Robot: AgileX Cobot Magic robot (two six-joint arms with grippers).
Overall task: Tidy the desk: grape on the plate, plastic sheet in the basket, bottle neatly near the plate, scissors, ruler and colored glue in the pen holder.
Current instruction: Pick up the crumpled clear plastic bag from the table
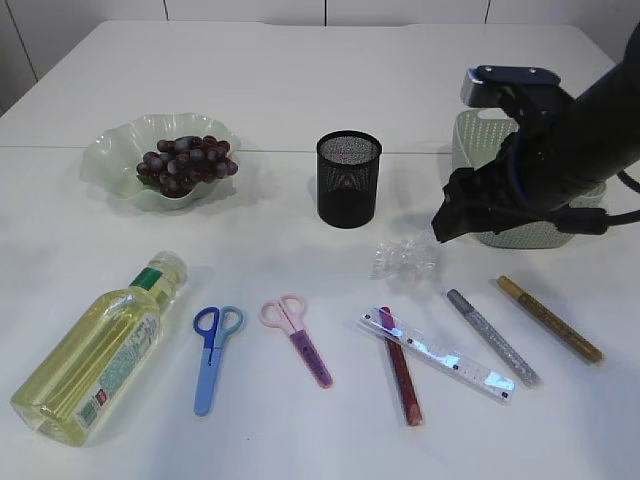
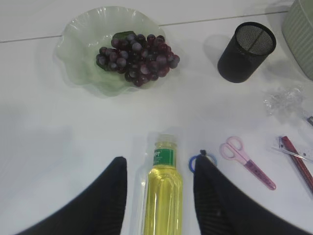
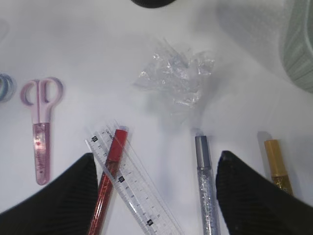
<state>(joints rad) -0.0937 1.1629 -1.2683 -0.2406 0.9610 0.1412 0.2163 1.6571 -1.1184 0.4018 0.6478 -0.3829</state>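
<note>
Purple grapes (image 1: 187, 163) lie on the green plate (image 1: 108, 152). The yellow bottle (image 1: 100, 345) lies on its side at front left. My left gripper (image 2: 160, 159) is open above the bottle (image 2: 164, 196), one finger on each side. Blue scissors (image 1: 212, 355), pink scissors (image 1: 297, 338), a clear ruler (image 1: 445, 358) across a red glue pen (image 1: 402, 385), a silver glue pen (image 1: 490, 337) and a gold one (image 1: 550, 318) lie along the front. The crumpled plastic sheet (image 1: 403, 258) lies mid-table. My right gripper (image 3: 157, 155) is open above the ruler (image 3: 132, 191) and silver pen (image 3: 206, 196).
The black mesh pen holder (image 1: 349, 178) stands at the centre. The pale green basket (image 1: 468, 145) stands at the right, partly behind my right arm. The left arm does not show in the exterior view.
</note>
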